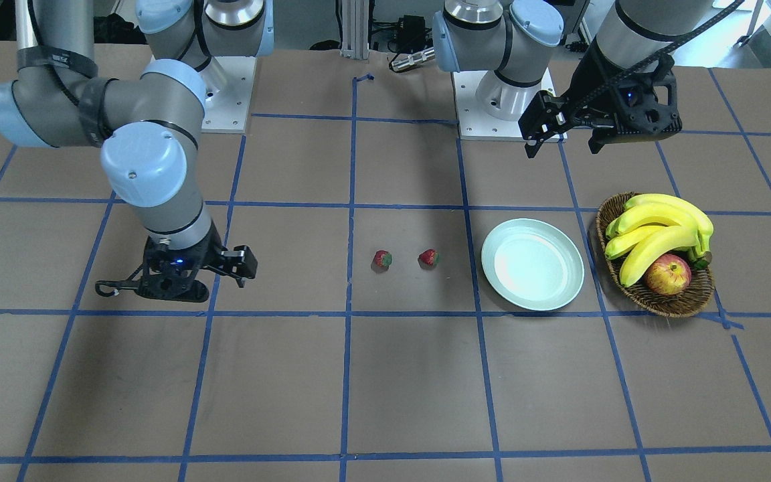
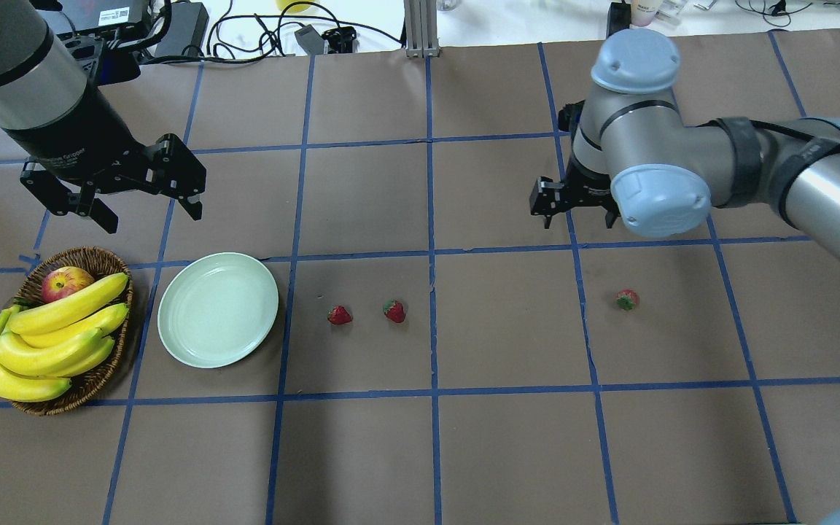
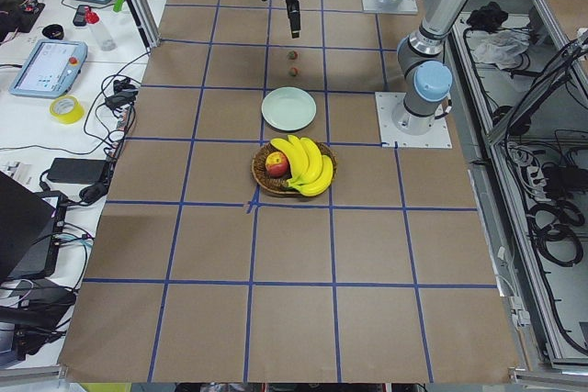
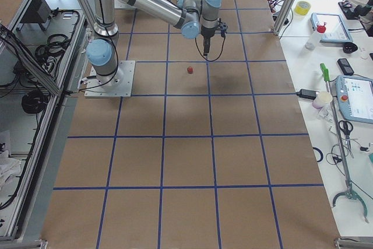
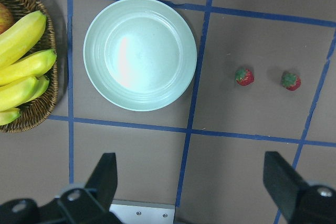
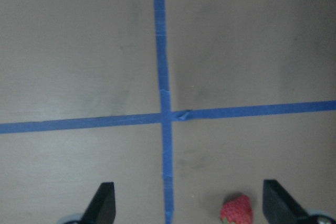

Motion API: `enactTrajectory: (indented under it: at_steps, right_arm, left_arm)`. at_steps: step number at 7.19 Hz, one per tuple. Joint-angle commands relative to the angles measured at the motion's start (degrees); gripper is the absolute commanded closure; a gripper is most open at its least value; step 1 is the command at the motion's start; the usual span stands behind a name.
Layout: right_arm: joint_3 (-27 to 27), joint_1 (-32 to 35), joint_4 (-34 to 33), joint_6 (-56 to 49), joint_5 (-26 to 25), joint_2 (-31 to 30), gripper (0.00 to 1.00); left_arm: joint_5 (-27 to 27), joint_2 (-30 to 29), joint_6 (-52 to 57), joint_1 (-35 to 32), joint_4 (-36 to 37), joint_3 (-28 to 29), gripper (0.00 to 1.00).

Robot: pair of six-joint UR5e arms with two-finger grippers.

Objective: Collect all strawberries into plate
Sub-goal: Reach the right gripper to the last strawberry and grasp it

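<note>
Three strawberries lie loose on the brown table point(image 2: 507, 452), none of them on the plate point(image 2: 217, 309). Nearest the overhead camera you see one row. The basket point(image 2: 95, 380) with bananas point(image 2: 48, 343) and an apple point(image 2: 64, 283) sits at the robot's left, with the empty plate just beside it. Next come the first strawberry point(image 2: 340, 315) and second strawberry point(image 2: 394, 311) close together, and the third strawberry point(image 2: 627, 300) lies well apart toward the robot's right. You will find only the first two in the front-facing view, where the right arm covers the third. The right wrist camera picks it up at its bottom edge, between the spread fingers of the right gripper point(image 6: 188, 192). It lies nearer the finger on that view's right and touches neither; that gripper is wide open and holds nothing. Farther back, the left gripper point(image 2: 150, 216) hangs above the table beyond the plate and basket, its jaws likewise wide apart and empty. Its wrist camera shows you the plate ahead of the fingers and the two paired strawberries off to one side. White lettering on the left gripper's collar is too small to read.
</note>
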Motion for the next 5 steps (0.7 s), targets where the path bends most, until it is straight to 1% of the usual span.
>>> enactTrajectory:
  at_steps: [1,2,3,4,5]
  right_arm:
    - [8.88,-5.6,-8.17,-5.86,0.4,-0.88,0.04]
    - [11.18,-5.78,-10.91,-5.51,1.1,-0.62,0.04]
    - [14.51,-5.26,-10.76,-4.82,3.2,-1.05,0.04]
    - [16.03,-5.17,-11.28,-4.81,3.05,-0.62,0.08]
    - [15.95,-5.26,-11.29,-4.9,2.35,-0.79,0.11]
  left_arm:
    - [0.0,0.0,-0.02,0.0,-0.01,0.0,0.0]
    - [-0.09,0.0,-0.02,0.0,-0.01,0.0,0.0]
    - [0.0,0.0,-0.02,0.0,-0.01,0.0,0.0]
    - [0.0,0.0,-0.02,0.0,-0.01,0.0,0.0]
    - [0.0,0.0,-0.02,0.0,-0.01,0.0,0.0]
